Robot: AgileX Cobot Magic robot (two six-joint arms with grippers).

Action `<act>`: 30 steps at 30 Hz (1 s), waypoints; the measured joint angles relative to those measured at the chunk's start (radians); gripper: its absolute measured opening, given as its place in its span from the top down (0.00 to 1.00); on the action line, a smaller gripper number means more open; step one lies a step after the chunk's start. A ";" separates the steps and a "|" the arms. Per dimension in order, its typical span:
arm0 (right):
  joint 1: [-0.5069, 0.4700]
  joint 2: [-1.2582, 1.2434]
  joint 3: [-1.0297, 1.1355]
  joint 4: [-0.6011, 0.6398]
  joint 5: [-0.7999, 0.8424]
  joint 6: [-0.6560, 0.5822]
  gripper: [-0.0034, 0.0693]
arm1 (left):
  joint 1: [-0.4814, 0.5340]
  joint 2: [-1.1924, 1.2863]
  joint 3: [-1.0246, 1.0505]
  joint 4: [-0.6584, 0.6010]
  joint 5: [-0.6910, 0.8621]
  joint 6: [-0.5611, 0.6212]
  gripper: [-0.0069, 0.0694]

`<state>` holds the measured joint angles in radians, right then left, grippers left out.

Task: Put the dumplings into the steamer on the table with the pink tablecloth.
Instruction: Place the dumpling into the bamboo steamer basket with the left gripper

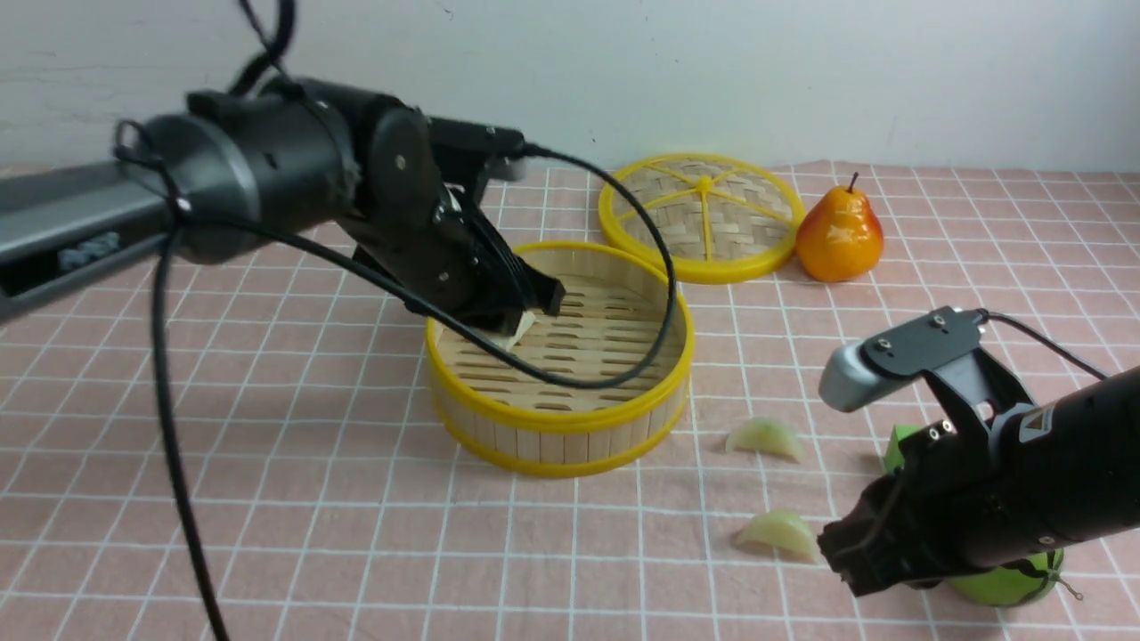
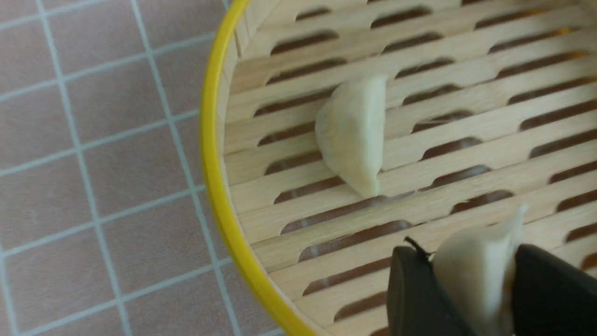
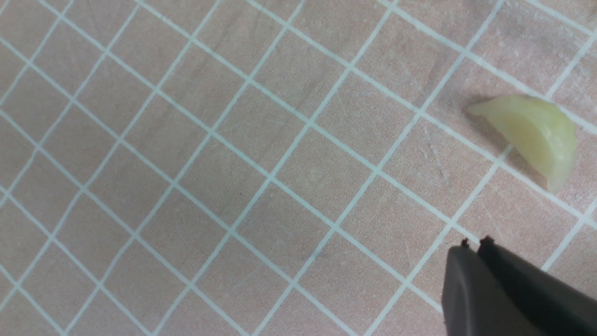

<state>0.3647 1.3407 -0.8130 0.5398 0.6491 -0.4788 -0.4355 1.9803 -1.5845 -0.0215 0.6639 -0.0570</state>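
Observation:
The bamboo steamer (image 1: 614, 425) with yellow rims stands mid-table on the pink tablecloth (image 1: 294, 499). My left gripper (image 1: 525, 322) is above it, shut on a cream-white dumpling (image 2: 480, 270) well above the slatted floor. Another cream-white dumpling (image 2: 352, 133) lies on the slats near the steamer's wall (image 2: 212, 154). Two pale green dumplings lie on the cloth right of the steamer, one (image 1: 766, 438) nearer it and one (image 1: 779, 532) nearer the front. My right gripper (image 3: 473, 247) is shut and empty, well above the cloth, beside a green dumpling (image 3: 531, 133).
The flat woven lid (image 1: 699, 218) with yellow rim lies behind the steamer. An orange-yellow pear (image 1: 839, 236) stands to its right. A green object (image 1: 1011, 583) sits partly hidden under my right arm. A black cable (image 1: 169, 401) hangs from the left arm.

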 joint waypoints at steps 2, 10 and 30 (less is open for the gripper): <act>0.000 0.000 0.000 0.000 0.000 -0.007 0.91 | -0.008 0.032 -0.002 0.013 0.003 0.000 0.58; 0.000 0.000 0.000 0.001 0.011 -0.011 0.91 | -0.107 0.083 -0.012 0.101 0.035 -0.093 0.58; 0.000 0.000 0.000 0.043 0.020 -0.012 0.89 | -0.145 0.080 -0.012 0.385 0.073 -0.380 0.34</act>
<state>0.3647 1.3407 -0.8130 0.5826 0.6694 -0.4904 -0.5800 2.0606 -1.5965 0.3638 0.7365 -0.4371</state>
